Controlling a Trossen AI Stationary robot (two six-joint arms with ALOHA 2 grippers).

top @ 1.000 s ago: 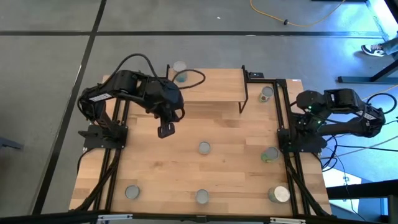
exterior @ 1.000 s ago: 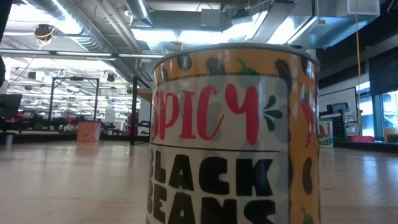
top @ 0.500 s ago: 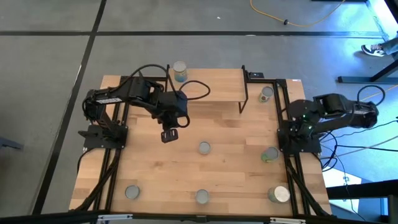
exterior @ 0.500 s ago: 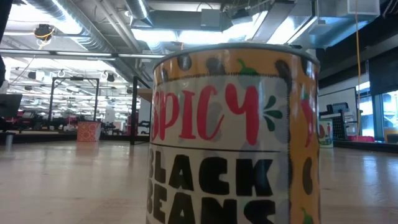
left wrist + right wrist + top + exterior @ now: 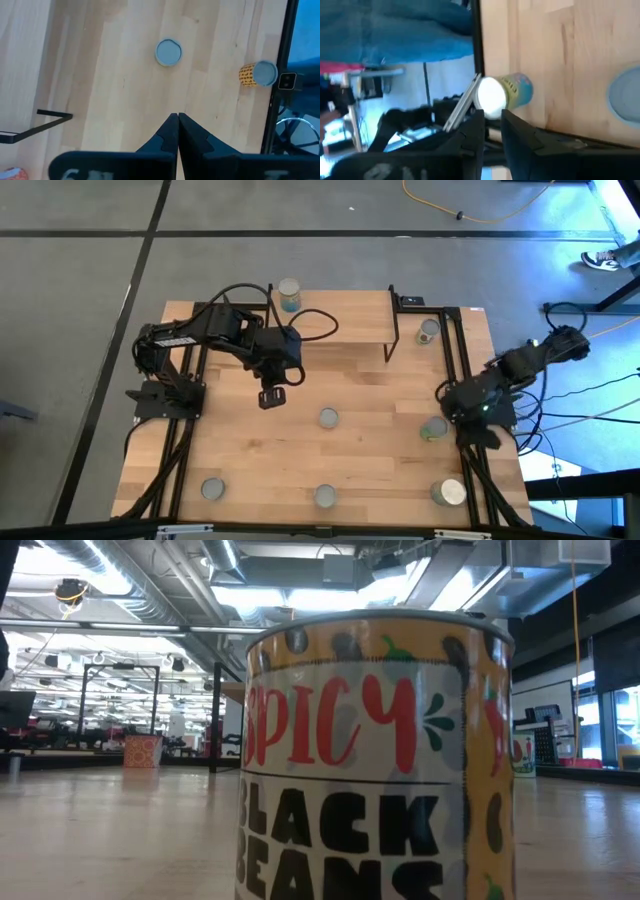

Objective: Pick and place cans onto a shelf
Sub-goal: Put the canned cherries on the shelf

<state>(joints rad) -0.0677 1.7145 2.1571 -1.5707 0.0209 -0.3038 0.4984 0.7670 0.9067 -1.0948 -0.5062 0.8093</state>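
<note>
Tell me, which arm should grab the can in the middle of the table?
Probably the left. Its gripper hangs shut just beside the middle can, which shows ahead in its wrist view. The right gripper is over at the table's right edge.

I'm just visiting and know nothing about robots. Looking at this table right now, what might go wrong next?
Three things might. The right gripper hangs by the table's right edge, close to a can standing there; a careless reach could knock it off. Another can stands at the shelf's far left corner, so a bump could tip it over. The left gripper is shut above bare wood and must open before it can pick up the middle can.
</note>
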